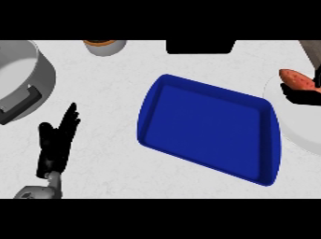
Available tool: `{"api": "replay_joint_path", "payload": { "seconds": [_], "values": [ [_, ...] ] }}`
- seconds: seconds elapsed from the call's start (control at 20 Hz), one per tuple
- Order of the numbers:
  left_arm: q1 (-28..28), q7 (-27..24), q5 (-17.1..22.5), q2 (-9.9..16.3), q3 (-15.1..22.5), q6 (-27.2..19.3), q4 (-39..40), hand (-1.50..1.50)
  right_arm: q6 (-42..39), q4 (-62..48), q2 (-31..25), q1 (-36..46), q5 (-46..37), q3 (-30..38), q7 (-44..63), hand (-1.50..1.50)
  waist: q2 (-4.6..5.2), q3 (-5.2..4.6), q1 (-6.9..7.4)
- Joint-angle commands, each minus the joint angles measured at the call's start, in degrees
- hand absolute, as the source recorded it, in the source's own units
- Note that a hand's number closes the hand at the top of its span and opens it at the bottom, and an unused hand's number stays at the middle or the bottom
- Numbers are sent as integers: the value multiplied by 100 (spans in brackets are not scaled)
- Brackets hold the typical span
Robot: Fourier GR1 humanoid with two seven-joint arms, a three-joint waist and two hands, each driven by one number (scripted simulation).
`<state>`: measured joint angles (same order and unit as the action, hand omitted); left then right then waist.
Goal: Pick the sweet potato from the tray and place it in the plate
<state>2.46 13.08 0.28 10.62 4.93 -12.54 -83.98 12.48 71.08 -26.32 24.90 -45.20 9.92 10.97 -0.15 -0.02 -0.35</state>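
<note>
Sweet potato [297, 80] grasped in curled right hand [313, 89] at three o'clock, above plate [302, 128], clear of tray [208, 128]. Left hand [57, 140] rested open at eight o'clock. Risked rolling off the rim if released there.

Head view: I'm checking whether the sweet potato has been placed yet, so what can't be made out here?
- Sweet potato: the right hand curls round it, hiding its far end and whether it touches the plate.
- Plate: cut off by the right edge.
- Pot: cut off by the left edge.
- Cup and a dark object: cut off at the top.
</note>
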Motion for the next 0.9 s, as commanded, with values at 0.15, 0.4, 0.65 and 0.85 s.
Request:
{"api": "replay_joint_path", "payload": {
  "seconds": [0.15,0.4,0.65,0.85],
  "values": [
    [135,-28,-66,-15,-141,126,193,0,251,-1437,-473,108,262,647,-965,150,33,5,68],
    [-12,198,-132,-96,-27,175,-274,0,449,-2944,-595,913,38,689,-1165,150,36,7,125],
    [-163,12,-421,-332,231,-66,-215,0,-229,-4044,-946,1002,226,825,-1690,150,54,14,177],
    [-233,-75,-173,-121,-69,158,-180,0,-965,-4673,-1043,1174,335,827,-1983,150,60,13,191]
  ]
}}
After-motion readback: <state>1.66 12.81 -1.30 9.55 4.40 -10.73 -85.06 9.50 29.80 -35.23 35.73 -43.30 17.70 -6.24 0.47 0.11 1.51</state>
